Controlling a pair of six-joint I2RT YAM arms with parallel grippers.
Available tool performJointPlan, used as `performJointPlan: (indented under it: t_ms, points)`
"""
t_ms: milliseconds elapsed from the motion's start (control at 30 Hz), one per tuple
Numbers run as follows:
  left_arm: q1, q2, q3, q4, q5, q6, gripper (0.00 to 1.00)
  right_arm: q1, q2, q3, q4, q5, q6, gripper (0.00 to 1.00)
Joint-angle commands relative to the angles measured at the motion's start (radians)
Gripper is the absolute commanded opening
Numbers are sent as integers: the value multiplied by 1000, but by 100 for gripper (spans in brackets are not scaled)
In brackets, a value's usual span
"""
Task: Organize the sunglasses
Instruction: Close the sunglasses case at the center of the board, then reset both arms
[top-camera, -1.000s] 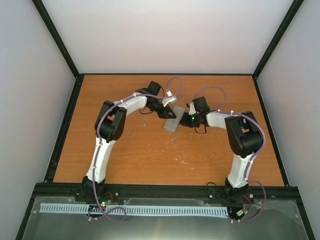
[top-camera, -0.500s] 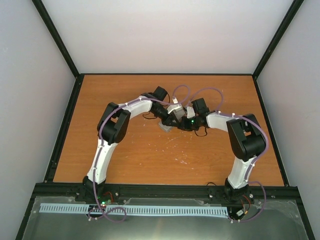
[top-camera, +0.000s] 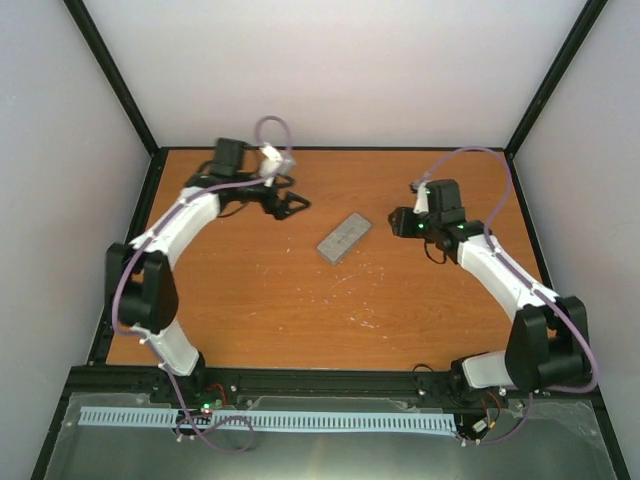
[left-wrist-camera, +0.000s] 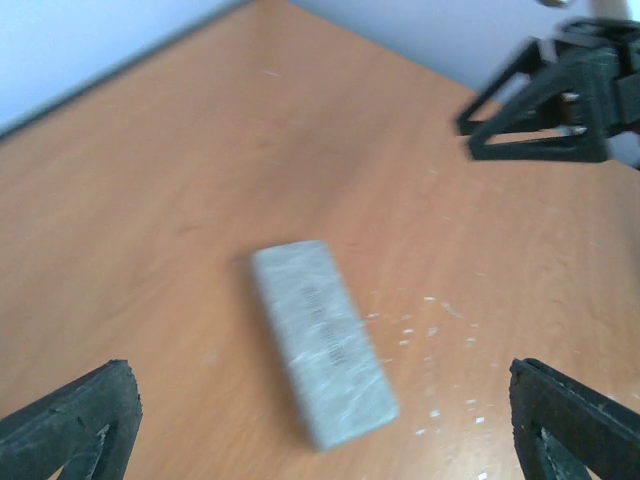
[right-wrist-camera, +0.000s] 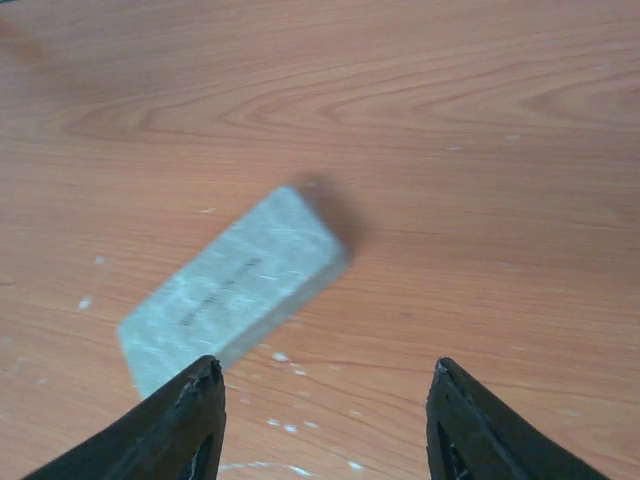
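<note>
The closed grey case (top-camera: 344, 238) lies flat on the wooden table, tilted diagonally, with nothing touching it. The sunglasses are out of view. My left gripper (top-camera: 296, 205) hangs to the case's upper left, open and empty. The left wrist view looks down on the case (left-wrist-camera: 322, 340) between its wide-spread fingertips (left-wrist-camera: 85, 425). My right gripper (top-camera: 397, 222) is off to the case's right, also open and empty. Its wrist view shows the case (right-wrist-camera: 235, 285) ahead of its left fingertip (right-wrist-camera: 190, 415), apart from it.
The orange-brown table (top-camera: 300, 310) carries small white specks (right-wrist-camera: 285, 425) near the case. A black frame (top-camera: 130, 250) edges the table, and pale walls close in on three sides.
Both arms have drawn back from the case, left arm far to the back left, right arm to the right. Both grippers have opened. The case now lies alone.
</note>
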Motion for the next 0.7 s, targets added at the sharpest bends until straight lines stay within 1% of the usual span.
performJointPlan:
  t_ms: [0, 67, 133, 233, 300, 400, 667]
  points:
    - [196, -144, -134, 60, -15, -44, 99, -79, -93, -33, -113, 142, -29, 57]
    - [302, -204, -203, 70, 26, -47, 99, -101, -121, -49, -129, 168, -33, 61]
    - [395, -250, -270, 81, 54, -40, 100, -122, -146, -67, -139, 183, -34, 62]
    - [510, -288, -337, 94, 81, -25, 100, -147, -171, -85, -138, 189, -30, 62]
    - [552, -298, -361, 100, 99, -23, 100, -158, -183, -92, -134, 190, -18, 62]
    - [571, -300, -378, 105, 102, -17, 99, -166, -194, -90, -131, 193, -5, 62]
    - [573, -307, -401, 126, 112, -54, 100, -177, -195, -105, -104, 179, 33, 62]
